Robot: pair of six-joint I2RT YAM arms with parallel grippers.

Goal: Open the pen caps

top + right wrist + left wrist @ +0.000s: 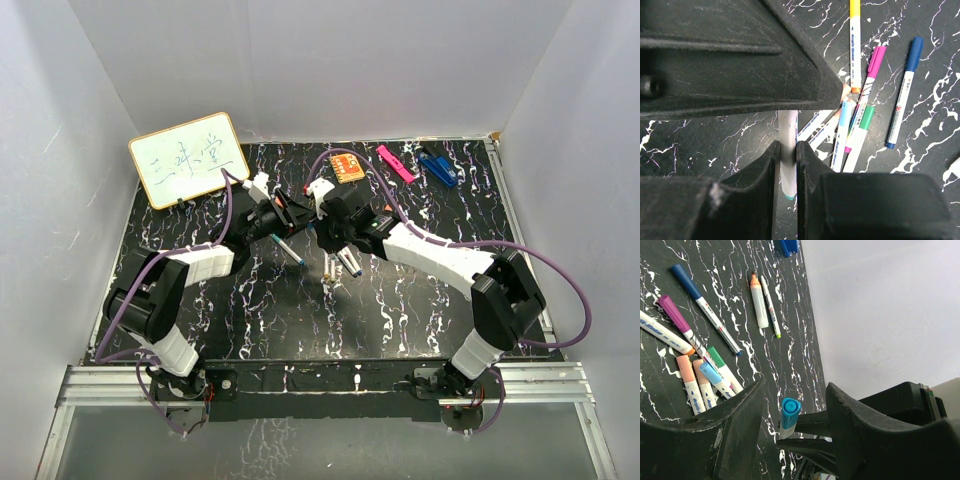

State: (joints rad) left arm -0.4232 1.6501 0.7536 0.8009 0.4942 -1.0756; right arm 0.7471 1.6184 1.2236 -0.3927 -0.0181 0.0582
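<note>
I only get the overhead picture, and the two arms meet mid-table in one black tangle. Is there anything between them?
Observer: Yes. The right arm's fingers are shut on the white barrel of a pen.
Operator: Does it have its lid on?
Observer: It does. A light blue cap sits on the end that faces the left wrist camera.
Operator: So has the other arm grabbed that lid?
Observer: Not yet. The left arm's fingers stand on either side of the cap, with a gap showing on each side.
</note>
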